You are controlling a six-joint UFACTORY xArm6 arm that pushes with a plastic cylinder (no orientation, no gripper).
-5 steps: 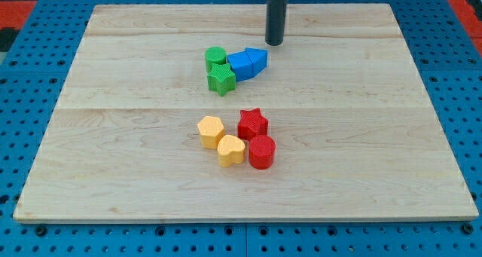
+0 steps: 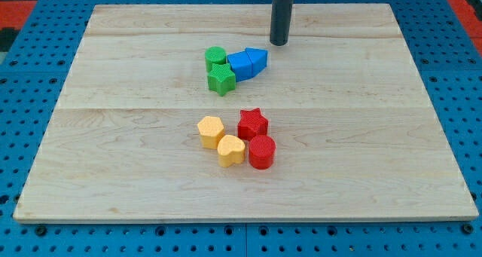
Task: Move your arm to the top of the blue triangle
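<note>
The blue triangle (image 2: 257,59) lies on the wooden board (image 2: 135,136) a little above the middle, touching a blue cube (image 2: 241,65) on its left. My tip (image 2: 279,43) is at the end of the dark rod, just above and to the right of the blue triangle, apart from it by a small gap.
A green cylinder (image 2: 215,57) and a green star (image 2: 221,80) sit left of the blue cube. Lower down are a yellow hexagon (image 2: 211,131), a yellow heart (image 2: 231,150), a red star (image 2: 253,123) and a red cylinder (image 2: 262,151).
My tip has moved slightly to the right. The blocks have not moved.
</note>
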